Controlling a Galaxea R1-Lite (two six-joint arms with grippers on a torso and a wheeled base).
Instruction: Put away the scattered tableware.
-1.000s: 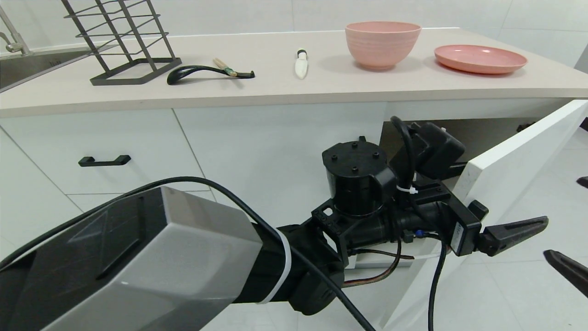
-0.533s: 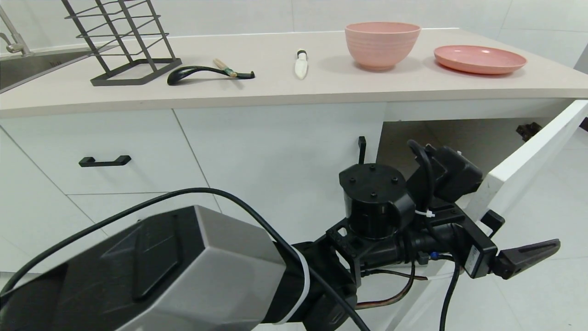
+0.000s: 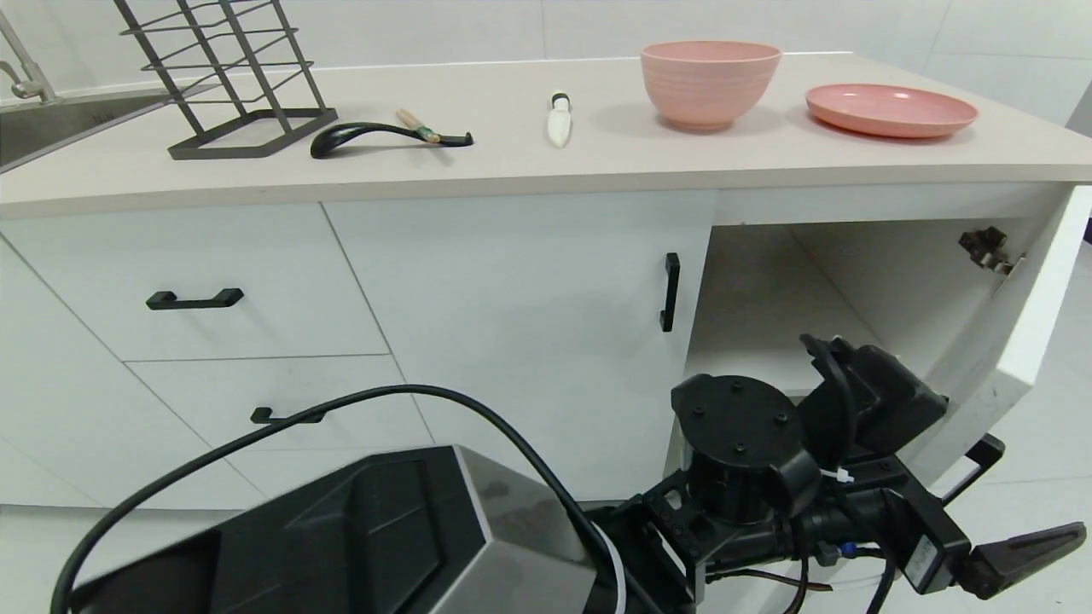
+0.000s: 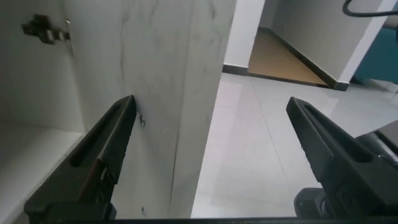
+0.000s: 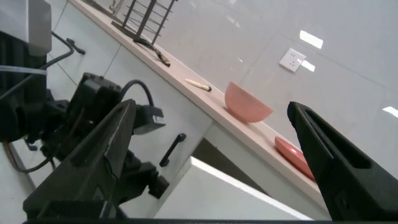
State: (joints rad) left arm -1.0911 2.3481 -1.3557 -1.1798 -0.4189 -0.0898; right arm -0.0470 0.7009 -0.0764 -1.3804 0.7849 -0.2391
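The countertop (image 3: 512, 166) runs across the upper part of the head view, its front edge unbroken from left to right. On it sit a wire rack (image 3: 230, 94) at the upper left, just beside a sink (image 3: 60, 119). Right of the rack lies a black ladle (image 3: 375, 134) with a pair of chopsticks (image 3: 418, 125) lying across its handle. Next come a small white piece that looks like a knife (image 3: 559, 124), though its blade is too small to be sure, then a pink bowl (image 3: 710, 81) and a pink plate (image 3: 891, 108). All are well apart from each other and set back from the front edge, except the ladle, which lies right by the rack and touches the chopsticks. Below the counter on the right, the cabinet door (image 3: 1024, 341) stands swung wide. It shows a bare shelf (image 3: 768, 324) and a hinge (image 3: 981, 243) in the upper corner. The closed door beside it carries an upright black handle (image 3: 671, 292), just left of the opening. The left gripper (image 4: 210, 104) hangs low at the lower right of the head view, in front of the opening and below the shelf, with its fingers spread wide and nothing between them. In its wrist view one finger (image 4: 93, 168) lies before the door's inner face and the other over bare floor (image 4: 261, 143), with the door's outer edge between them. The right gripper (image 5: 210, 107) is also spread wide and holds nothing. It sits higher than the left one and well back from the cabinets, with the bowl and plate far beyond it.
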